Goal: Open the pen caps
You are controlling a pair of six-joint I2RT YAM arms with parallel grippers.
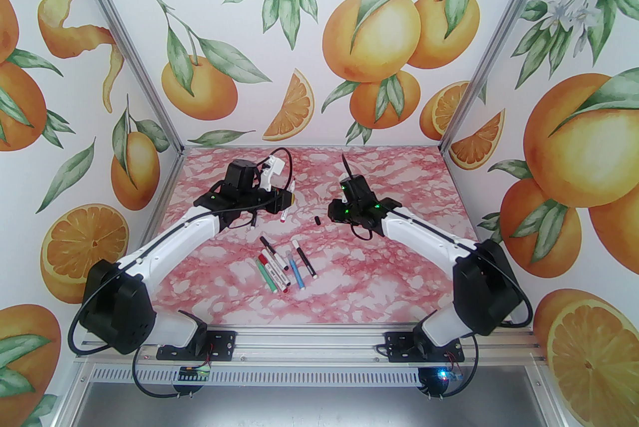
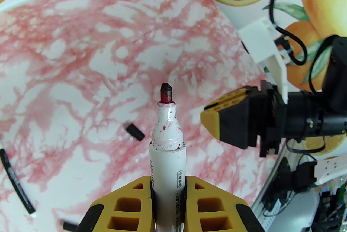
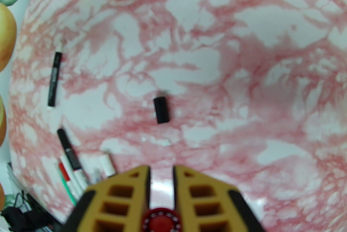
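**A:** How far along is it?

**B:** One pen (image 2: 166, 144) is open. The left end effector (image 2: 168, 179) is clamped on its barrel, and the red tip is bare. The right end effector (image 3: 161, 170) is closed on what looks like the red cap (image 3: 160, 222).

**A:** Anything else?

**B:** A black cap (image 1: 317, 220) lies loose on the table (image 1: 399, 195), between the arms. The other pens (image 1: 305, 259) lie clustered nearer the bases, except one black pen by the left arm. I'd judge most of them still need opening, but I can't tell for each one.
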